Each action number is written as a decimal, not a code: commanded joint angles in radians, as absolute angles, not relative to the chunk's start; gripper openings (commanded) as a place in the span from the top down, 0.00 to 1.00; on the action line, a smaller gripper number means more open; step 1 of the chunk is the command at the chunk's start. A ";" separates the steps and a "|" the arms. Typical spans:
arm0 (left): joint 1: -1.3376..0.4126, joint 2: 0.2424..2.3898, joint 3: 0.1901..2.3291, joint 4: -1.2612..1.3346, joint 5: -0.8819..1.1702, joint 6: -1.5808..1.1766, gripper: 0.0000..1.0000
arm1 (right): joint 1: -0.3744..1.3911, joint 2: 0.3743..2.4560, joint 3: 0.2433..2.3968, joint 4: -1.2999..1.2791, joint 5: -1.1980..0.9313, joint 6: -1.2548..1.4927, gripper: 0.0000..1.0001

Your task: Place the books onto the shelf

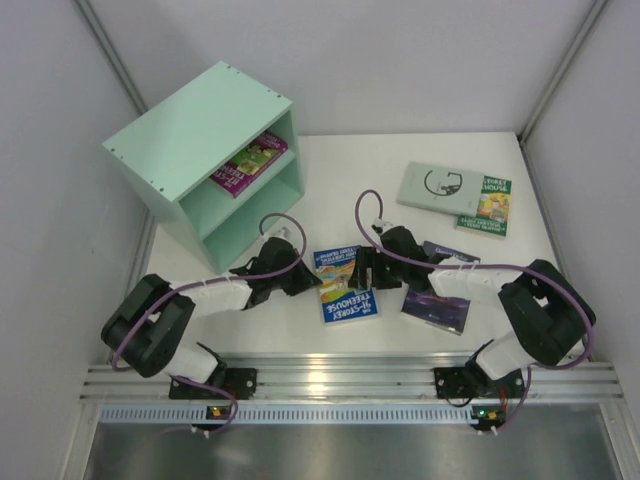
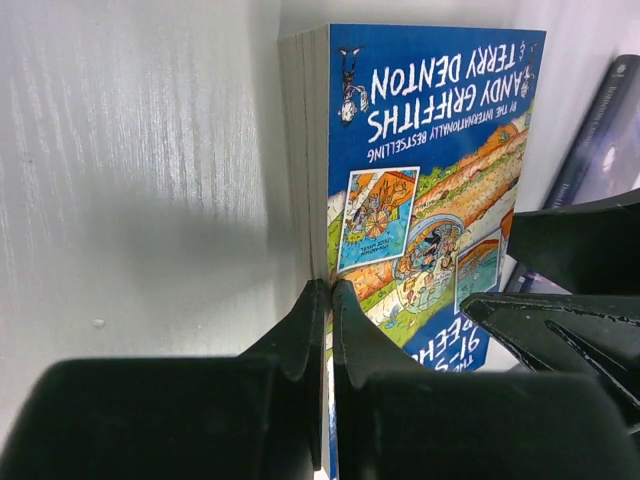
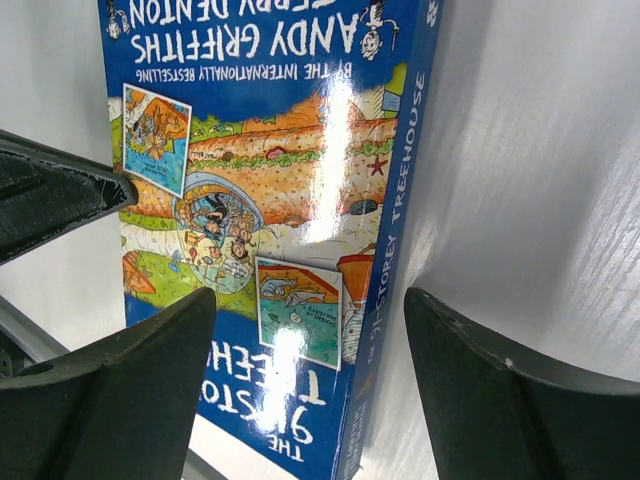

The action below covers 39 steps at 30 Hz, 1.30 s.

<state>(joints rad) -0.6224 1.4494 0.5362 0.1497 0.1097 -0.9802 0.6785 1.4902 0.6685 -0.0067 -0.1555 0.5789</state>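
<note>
While the blue-yellow book lies flat on the worktop, near the shelf, the overhead view shows both arms flanking it. Left wrist: the left tool is closed, apparently pinching the cover's edge. Right wrist: the right tool gapes astride the spine; close it squarely on the whole book before lifting.

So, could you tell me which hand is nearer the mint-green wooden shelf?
Left. The left hand sits near the shelf's front; the right hand is farther off, across the blue-yellow paperback.
</note>
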 commanded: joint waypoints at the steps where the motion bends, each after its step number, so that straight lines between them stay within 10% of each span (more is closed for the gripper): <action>1: -0.556 1.512 0.459 0.025 0.047 -0.945 1.00 | 0.681 1.519 0.670 -0.026 -0.104 0.607 0.23; 14: -0.528 1.674 0.456 0.112 0.106 -0.923 1.00 | 0.689 1.600 0.675 0.041 -0.147 0.715 0.22; 24: -0.529 1.701 0.439 0.152 0.144 -0.930 1.00 | 0.583 1.402 0.437 0.630 -0.531 0.932 0.23; 39: -0.546 1.597 0.416 0.172 0.233 -0.985 1.00 | 0.581 1.509 0.455 0.786 -0.454 1.051 0.27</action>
<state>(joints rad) -0.5171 1.5562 0.4793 0.4408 0.2226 -1.0203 0.5709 1.4914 0.4061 0.7166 -0.4538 1.0416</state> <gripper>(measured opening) 0.033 0.742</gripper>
